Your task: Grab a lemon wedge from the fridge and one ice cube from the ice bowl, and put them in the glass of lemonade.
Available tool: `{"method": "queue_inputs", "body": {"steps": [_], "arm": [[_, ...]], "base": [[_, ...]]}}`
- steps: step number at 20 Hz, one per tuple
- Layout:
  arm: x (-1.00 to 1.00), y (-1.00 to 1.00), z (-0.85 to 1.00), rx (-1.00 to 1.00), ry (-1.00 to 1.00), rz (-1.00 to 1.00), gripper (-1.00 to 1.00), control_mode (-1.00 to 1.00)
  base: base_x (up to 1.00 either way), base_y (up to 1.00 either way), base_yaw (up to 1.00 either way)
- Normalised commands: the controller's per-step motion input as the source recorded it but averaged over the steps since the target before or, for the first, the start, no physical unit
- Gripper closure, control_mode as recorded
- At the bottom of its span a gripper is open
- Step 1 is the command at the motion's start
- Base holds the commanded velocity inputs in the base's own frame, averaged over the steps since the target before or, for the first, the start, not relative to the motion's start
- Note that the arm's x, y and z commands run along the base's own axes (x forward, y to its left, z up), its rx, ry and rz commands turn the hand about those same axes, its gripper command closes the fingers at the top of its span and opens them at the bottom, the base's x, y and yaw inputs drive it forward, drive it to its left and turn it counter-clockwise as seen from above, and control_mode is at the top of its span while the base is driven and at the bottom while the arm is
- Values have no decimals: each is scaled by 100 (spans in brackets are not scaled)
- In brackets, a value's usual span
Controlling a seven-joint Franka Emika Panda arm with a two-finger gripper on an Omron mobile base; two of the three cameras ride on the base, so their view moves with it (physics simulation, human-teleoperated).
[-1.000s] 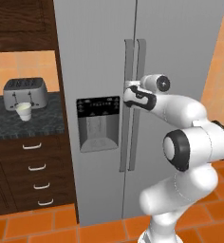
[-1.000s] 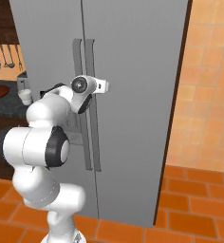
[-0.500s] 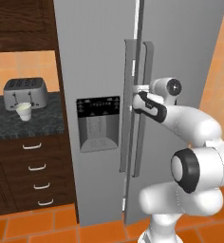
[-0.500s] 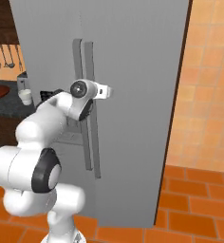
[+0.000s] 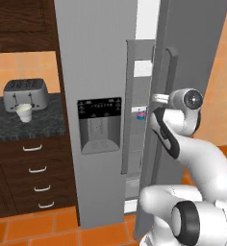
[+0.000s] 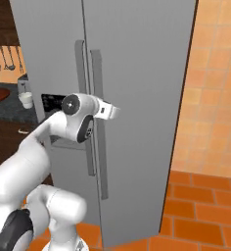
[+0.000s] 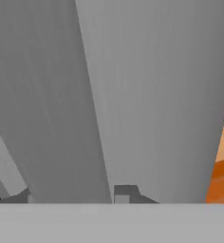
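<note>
Since half a second ago the right door of the tall grey steel two-door fridge (image 5: 101, 72) has swung further out, pulled by the hand at its long vertical handle (image 5: 169, 72), and a gap to the white interior now shows.

Left base view: the small whitish tapered cup of pale lemonade (image 5: 24, 113) stands on the dark speckled counter (image 5: 33, 126), just in front of the silver toaster (image 5: 24, 92). A small pink-and-blue item (image 5: 141, 114) sits on a shelf inside the gap.

Right base view: the gripper (image 6: 103, 112) sits at the right door's handle (image 6: 99, 142), its jaws hidden.

Hand view: the dark fingertips (image 7: 126, 192) lie against the grey handle; whether they pinch it I cannot tell.
</note>
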Motion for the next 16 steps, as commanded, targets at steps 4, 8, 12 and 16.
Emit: {"method": "queue_inputs", "body": {"steps": [4, 8, 12, 16], "arm": [[-100, -85, 0, 4, 0, -11, 100, -100], [-90, -73, 7, 3, 0, -7, 100, -100], [-65, -39, 28, 0, 0, -2, -100, -100], [-54, -11, 44, 0, 0, 0, -100, -100]], "base": [[0, 0, 0], [0, 0, 0], [0, 0, 0], [0, 0, 0]]}}
